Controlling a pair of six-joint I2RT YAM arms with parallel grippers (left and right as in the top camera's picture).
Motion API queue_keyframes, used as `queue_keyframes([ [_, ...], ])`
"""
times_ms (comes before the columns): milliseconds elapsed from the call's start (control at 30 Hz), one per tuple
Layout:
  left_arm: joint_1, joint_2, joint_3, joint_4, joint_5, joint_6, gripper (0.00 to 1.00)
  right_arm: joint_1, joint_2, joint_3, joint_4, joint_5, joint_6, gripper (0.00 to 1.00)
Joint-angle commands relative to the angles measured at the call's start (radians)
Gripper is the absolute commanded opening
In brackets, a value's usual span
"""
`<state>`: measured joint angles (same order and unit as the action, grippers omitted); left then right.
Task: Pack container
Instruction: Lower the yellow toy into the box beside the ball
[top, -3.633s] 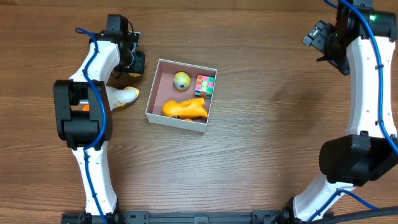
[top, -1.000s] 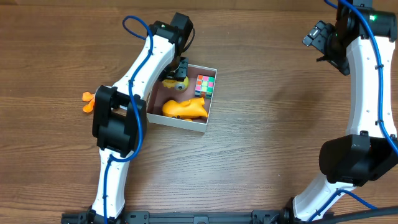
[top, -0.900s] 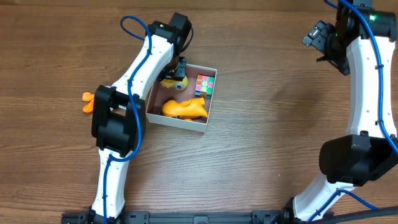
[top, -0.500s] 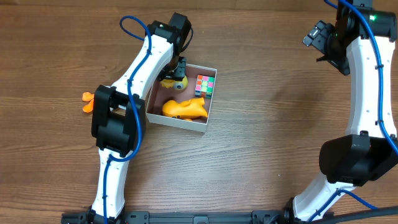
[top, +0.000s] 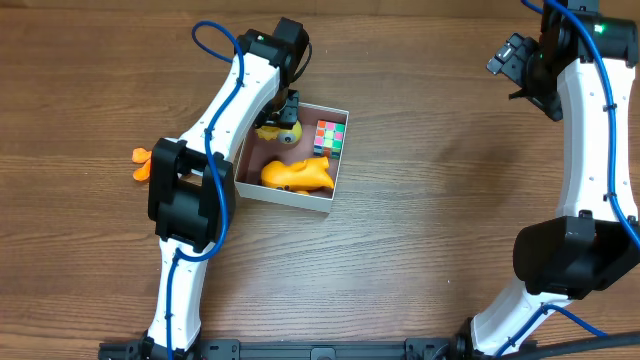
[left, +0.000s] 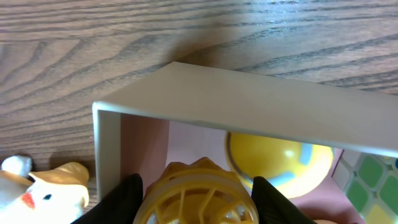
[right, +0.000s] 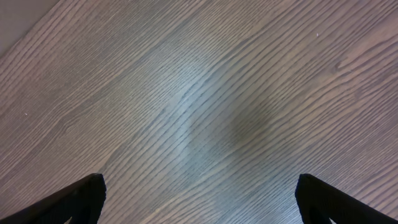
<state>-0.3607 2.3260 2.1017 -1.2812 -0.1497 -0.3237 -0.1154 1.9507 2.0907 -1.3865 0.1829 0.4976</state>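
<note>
Left fingers, half open, grip a yellow ridged toy over a corner of the container on the table; clear its wall inward before release. Right fingers gape empty.

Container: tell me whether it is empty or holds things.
Partly filled. The container holds a multicoloured cube, an orange toy and a yellow ball; bare pink floor shows between them.
</note>
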Motion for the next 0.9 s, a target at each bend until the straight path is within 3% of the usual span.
queue_keyframes([
  [0, -0.005, 0.008, 0.027, -0.004, -0.045, -0.021, 0.17, 0.003, -0.015, 0.002, 0.004, 0.003, 0.004, 1.00],
  [867, -0.011, 0.008, 0.006, 0.107, -0.014, -0.044, 0.16, 0.003, -0.015, 0.002, 0.004, 0.003, 0.004, 1.00],
])
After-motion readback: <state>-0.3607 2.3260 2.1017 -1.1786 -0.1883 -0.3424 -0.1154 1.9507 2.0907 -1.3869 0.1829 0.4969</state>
